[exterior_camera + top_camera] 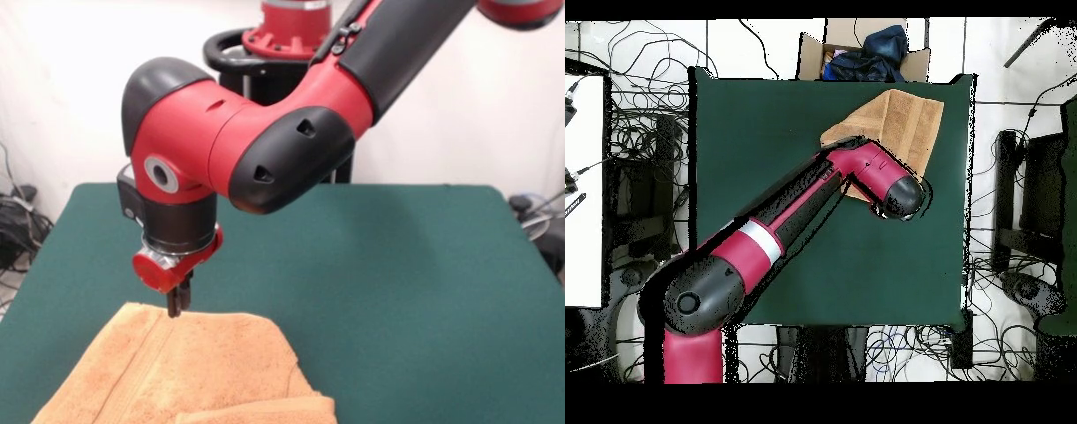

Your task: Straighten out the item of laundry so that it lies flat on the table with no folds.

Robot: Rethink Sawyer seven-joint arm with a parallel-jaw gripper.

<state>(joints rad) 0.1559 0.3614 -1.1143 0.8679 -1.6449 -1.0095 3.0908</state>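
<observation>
The item of laundry, a peach-tan towel (pixel 203 371), lies at the near left of the green table (pixel 397 283), with its front right part folded over in a thick band. In the overhead view the towel (pixel 905 120) sits near the table's (pixel 765 150) upper right corner, partly covered by the arm. My gripper (pixel 178 305) points straight down at the towel's far edge, its dark fingers pressed together and the tips touching the cloth. Whether any cloth is pinched between them does not show. The wrist hides the gripper in the overhead view.
A cardboard box (pixel 865 50) with dark blue cloth in it stands just beyond the table's edge near the towel. Cables cover the floor around the table. My red arm (pixel 795 215) stretches diagonally over the table's middle.
</observation>
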